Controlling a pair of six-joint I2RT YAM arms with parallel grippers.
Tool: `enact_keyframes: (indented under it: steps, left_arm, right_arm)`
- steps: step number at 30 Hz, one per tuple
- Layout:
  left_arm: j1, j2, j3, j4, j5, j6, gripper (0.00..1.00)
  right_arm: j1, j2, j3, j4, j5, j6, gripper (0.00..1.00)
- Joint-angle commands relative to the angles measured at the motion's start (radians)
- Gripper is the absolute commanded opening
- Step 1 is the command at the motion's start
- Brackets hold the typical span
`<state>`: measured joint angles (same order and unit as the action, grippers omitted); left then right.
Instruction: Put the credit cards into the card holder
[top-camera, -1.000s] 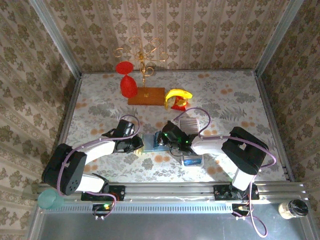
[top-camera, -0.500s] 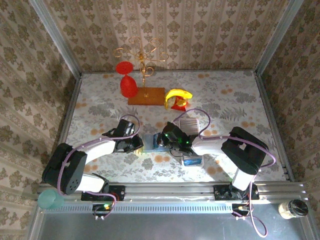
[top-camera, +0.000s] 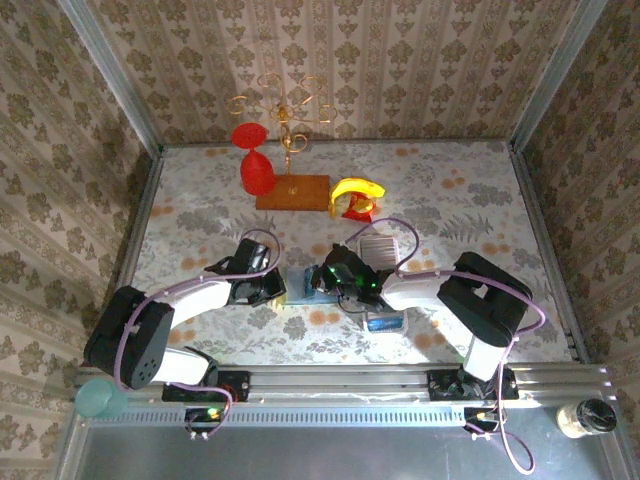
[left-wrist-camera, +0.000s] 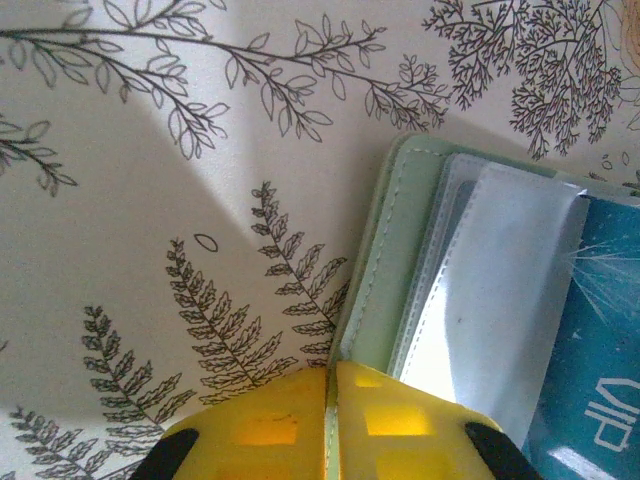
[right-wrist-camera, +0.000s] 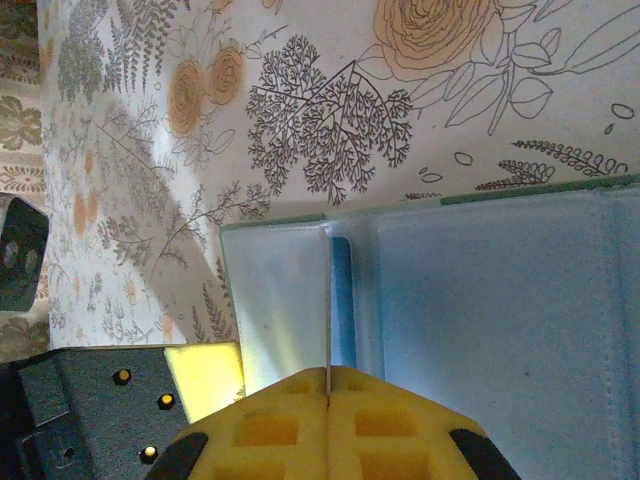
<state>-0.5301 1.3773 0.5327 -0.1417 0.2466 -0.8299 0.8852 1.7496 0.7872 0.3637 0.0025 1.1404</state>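
Note:
The sage-green card holder (left-wrist-camera: 385, 290) lies open on the flowered table between both arms, its clear sleeves (left-wrist-camera: 500, 300) showing. My left gripper (left-wrist-camera: 331, 372) is closing on its green edge. In the top view the left gripper (top-camera: 272, 288) is at the holder's (top-camera: 298, 283) left and the right gripper (top-camera: 322, 281) at its right. My right gripper (right-wrist-camera: 328, 372) is shut on a thin clear sleeve leaf of the holder (right-wrist-camera: 480, 300), lifted on edge. A bright blue credit card (right-wrist-camera: 342, 300) shows as a strip behind that leaf. The same blue card (left-wrist-camera: 590, 370) lies under the sleeves.
A long white tray (top-camera: 376, 246) sits just behind the right gripper. A small blue item (top-camera: 385, 322) lies in front of it. At the back stand a red glass (top-camera: 256, 172), a wooden base with a gold stand (top-camera: 292, 190) and a yellow-red object (top-camera: 356, 195).
The right gripper has edged slightly left over the holder. The left gripper has closed further and kept its place.

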Motion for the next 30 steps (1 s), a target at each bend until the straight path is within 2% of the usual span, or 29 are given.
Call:
enact_keyframes:
  steps: [1,9,14,19,22,27,30]
  left_arm:
    - [-0.027,0.037,-0.004,-0.016,0.017,0.001,0.09]
    - [-0.027,0.043,-0.003,-0.016,0.015,0.005,0.08]
    - [-0.028,0.055,-0.005,-0.004,0.02,0.003,0.08]
    - [-0.03,0.058,-0.007,0.001,0.025,0.004,0.08]
    - [-0.03,0.058,-0.005,0.003,0.025,0.005,0.07]
    - [-0.03,0.057,-0.008,0.002,0.025,0.005,0.06]
    - [-0.03,0.058,-0.01,0.003,0.026,0.005,0.06]
  right_arm:
    - [-0.003,0.026,0.019,-0.032,-0.037,-0.005,0.0]
    - [-0.002,0.048,0.028,0.009,-0.088,-0.019,0.0]
    - [-0.004,0.045,0.058,-0.067,-0.076,-0.049,0.0]
    - [-0.006,0.026,0.099,-0.192,-0.059,-0.083,0.18]
    - [-0.004,0.034,0.158,-0.318,-0.043,-0.123,0.24]
    - [0.001,0.047,0.208,-0.42,-0.029,-0.161,0.25]
    - [0.0,0.051,0.223,-0.473,-0.015,-0.176,0.3]
